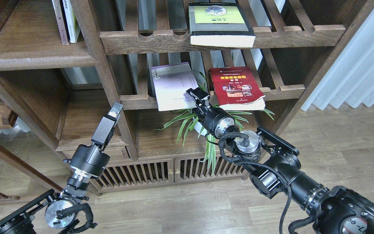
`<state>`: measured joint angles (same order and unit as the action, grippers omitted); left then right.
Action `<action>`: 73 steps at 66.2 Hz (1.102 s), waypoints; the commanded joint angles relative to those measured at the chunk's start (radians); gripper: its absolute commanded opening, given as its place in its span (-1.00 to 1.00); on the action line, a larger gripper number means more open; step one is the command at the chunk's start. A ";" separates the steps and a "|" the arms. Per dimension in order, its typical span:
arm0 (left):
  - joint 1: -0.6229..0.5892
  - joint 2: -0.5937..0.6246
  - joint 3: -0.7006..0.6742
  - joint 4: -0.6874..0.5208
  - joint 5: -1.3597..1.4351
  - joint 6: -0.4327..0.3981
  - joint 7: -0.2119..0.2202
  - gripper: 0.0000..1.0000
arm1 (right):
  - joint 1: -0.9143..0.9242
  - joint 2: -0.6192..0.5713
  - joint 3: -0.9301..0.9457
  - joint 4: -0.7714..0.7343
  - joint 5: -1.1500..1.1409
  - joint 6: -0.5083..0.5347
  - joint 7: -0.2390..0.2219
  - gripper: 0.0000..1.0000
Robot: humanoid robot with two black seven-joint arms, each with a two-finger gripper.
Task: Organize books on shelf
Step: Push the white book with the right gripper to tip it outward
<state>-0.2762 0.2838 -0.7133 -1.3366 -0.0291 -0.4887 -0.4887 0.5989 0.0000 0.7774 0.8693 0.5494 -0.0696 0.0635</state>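
You have three books lying flat on two slatted racks: the grey-black one point(220, 24) on the upper rack point(291, 34), the lavender one point(171, 85) and red one point(236, 87) on the lower rack point(284, 91). Your right tool point(196, 96) sits at the lavender book's five o'clock corner; its grip I cannot tell. Left tool point(115, 110) hangs empty; its opening I cannot tell. Solid shelf point(37, 60) at ten o'clock holds two upright books point(67, 19).

This looks like a living room or study in a home. A tall dark-brown wooden bookcase point(109, 81) with slatted racks and louvred cabinet doors point(174, 170) stands on pale wood-plank flooring point(180, 208). A green spiky-leaved potted plant point(200, 126) sits inside it, and sheer white pleated curtains point(359, 61) hang at right.
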 commanded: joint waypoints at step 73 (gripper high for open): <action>-0.012 0.024 0.020 0.025 -0.195 0.000 0.014 0.98 | -0.294 -0.110 0.052 0.310 -0.009 0.375 -0.212 -0.91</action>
<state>-0.2884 0.2900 -0.6920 -1.3024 -0.1995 -0.4887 -0.4887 0.3186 -0.0852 0.8330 1.1793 0.5408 0.2824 -0.1285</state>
